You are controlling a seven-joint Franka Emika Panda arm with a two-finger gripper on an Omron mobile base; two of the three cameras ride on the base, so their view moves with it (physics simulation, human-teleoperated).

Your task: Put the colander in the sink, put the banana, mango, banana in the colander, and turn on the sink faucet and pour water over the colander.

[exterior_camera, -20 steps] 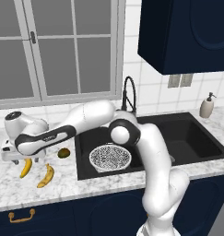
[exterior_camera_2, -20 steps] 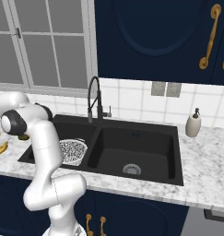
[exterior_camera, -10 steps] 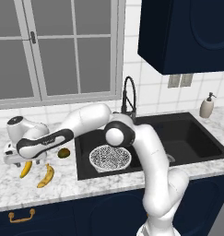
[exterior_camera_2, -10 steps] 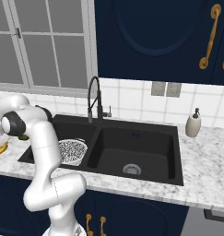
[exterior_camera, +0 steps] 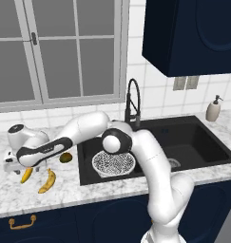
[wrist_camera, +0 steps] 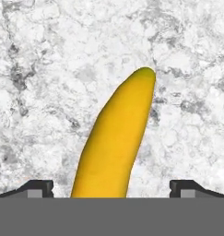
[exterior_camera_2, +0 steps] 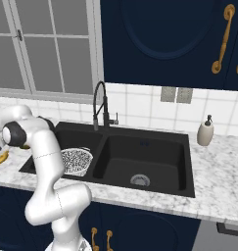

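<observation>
Left base view: I count two bananas, one mango, one colander in sink; gripper wide apart over banana.

Bare counter around banana

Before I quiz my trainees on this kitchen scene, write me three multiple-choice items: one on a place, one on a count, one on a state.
1. Where is the colander?
A. In the left basin of the sink
B. On the counter
C. In the right basin

2. How many bananas lie on the counter?
A. One
B. Two
C. Three

3. How do the gripper jaws stand?
A. Shut on the banana
B. Open, one on each side of it
C. Shut on nothing

Answers: 1 A, it sits toward the front of the left basin; 2 B, two yellow fruits lie near the mango; 3 B, the tips stand wide apart.
</observation>
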